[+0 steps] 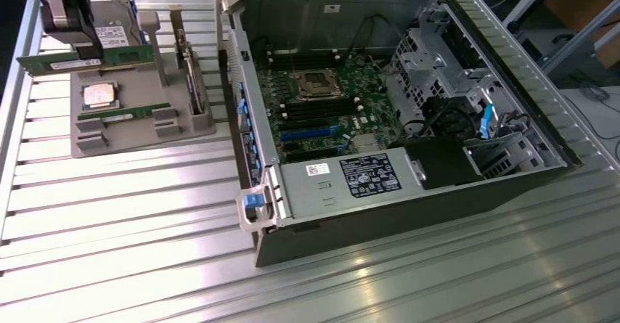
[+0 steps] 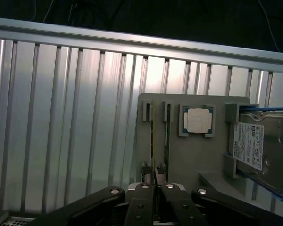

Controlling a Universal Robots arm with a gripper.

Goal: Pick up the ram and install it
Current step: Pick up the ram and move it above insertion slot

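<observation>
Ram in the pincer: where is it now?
Exterior view's upper left: the ram is gripped in the pincer above the grey tray, beside the hard drive, with the processor chip nearer the camera.

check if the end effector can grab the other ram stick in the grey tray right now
Probably not as things stand: the end effector is shut on one ram stick, so its jaws are taken. The other stick lies uncovered in the grey tray, so the path itself looks free.

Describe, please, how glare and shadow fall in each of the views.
Exterior view: strong glare streaks the ribbed table, while the computer case interior is dim. Wrist view: the table glows bright under a black background, and the pincer gripping the ram sits in shadow.
</observation>
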